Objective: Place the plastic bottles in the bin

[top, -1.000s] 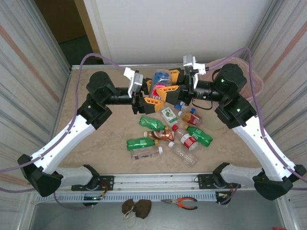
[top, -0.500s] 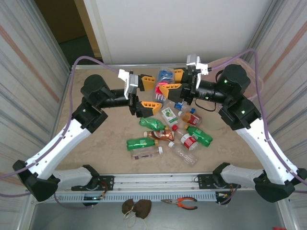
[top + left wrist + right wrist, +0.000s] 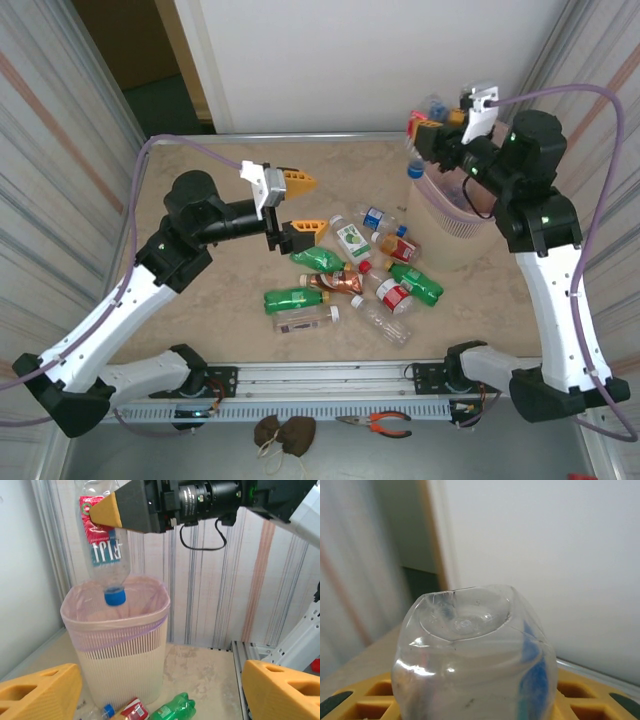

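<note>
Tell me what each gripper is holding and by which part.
The right gripper holds a clear bottle upside down by its labelled body near the base. The left gripper is open and empty.

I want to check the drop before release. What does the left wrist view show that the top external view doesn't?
Left wrist adds: the red-and-blue label on the clear bottle and the slotted wall of the bin under its pink liner. Top external adds: the whole spread of loose bottles on the table, plus pliers at the frame's bottom. Both: the right gripper holding that bottle cap-down over the bin, and the left gripper open.
</note>
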Tool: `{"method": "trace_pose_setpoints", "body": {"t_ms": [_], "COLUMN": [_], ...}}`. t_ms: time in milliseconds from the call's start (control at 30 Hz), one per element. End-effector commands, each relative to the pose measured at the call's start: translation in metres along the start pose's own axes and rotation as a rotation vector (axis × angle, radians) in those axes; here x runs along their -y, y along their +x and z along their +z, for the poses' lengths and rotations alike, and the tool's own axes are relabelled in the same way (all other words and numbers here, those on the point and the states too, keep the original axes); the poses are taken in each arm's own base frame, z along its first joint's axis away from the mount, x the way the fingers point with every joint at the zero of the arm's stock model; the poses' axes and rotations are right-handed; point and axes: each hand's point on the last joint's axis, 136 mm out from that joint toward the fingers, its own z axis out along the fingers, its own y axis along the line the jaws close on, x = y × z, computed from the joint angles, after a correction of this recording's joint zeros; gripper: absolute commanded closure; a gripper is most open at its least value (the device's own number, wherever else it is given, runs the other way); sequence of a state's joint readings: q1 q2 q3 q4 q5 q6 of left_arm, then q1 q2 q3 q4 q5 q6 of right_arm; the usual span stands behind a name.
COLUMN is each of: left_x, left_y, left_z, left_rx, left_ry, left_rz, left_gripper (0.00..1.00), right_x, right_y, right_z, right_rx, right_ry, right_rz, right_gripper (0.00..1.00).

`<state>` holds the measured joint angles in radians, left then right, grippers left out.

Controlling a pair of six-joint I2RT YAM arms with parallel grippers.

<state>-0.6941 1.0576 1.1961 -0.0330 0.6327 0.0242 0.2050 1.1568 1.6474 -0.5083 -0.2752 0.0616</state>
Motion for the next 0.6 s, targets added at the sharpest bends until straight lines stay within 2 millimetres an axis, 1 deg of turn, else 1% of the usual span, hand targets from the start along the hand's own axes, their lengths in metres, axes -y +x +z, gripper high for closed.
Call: {"method": "trace_pose_setpoints", "body": {"t_ms": [0, 67, 167, 233, 267, 333, 400, 433, 500, 567], "left_x": [-0.002, -0.003, -0.003, -0.003, -0.003, -0.004, -0.005, -0.006, -0.007, -0.009], "left_y": [0.001, 0.003, 0.005, 0.007, 0.008, 0.009, 0.012, 0.013, 0.015, 0.016], "left_z": [-0.008, -0.009, -0.01, -0.011, -0.011, -0.011, -0.011, -0.011, -0.012, -0.012], "left_rx": [-0.007, -0.012, -0.015, -0.018, -0.02, -0.022, -0.027, -0.03, -0.032, -0.032], "left_ry": [-0.039, -0.044, -0.049, -0.051, -0.052, -0.055, -0.056, -0.058, -0.06, -0.062], "left_rz": [0.027, 0.027, 0.03, 0.031, 0.03, 0.033, 0.034, 0.032, 0.031, 0.028], "left_gripper": [0.17, 0.17, 0.17, 0.17, 0.18, 0.18, 0.18, 0.18, 0.18, 0.18], "right_x": [0.057, 0.087, 0.126, 0.15, 0.162, 0.178, 0.192, 0.197, 0.206, 0.218], "right_y": [0.017, 0.028, 0.045, 0.059, 0.07, 0.087, 0.108, 0.12, 0.137, 0.156], "right_z": [-0.002, -0.002, -0.005, -0.009, -0.01, -0.012, -0.013, -0.013, -0.016, -0.026], "right_rx": [-0.093, -0.141, -0.196, -0.24, -0.271, -0.31, -0.342, -0.36, -0.371, -0.371], "right_ry": [0.23, 0.328, 0.469, 0.572, 0.621, 0.68, 0.728, 0.75, 0.819, 0.943], "right_rz": [0.017, 0.056, 0.115, 0.159, 0.193, 0.269, 0.369, 0.415, 0.482, 0.572], "right_gripper": [0.59, 0.6, 0.62, 0.62, 0.61, 0.63, 0.72, 0.74, 0.72, 0.7]}}
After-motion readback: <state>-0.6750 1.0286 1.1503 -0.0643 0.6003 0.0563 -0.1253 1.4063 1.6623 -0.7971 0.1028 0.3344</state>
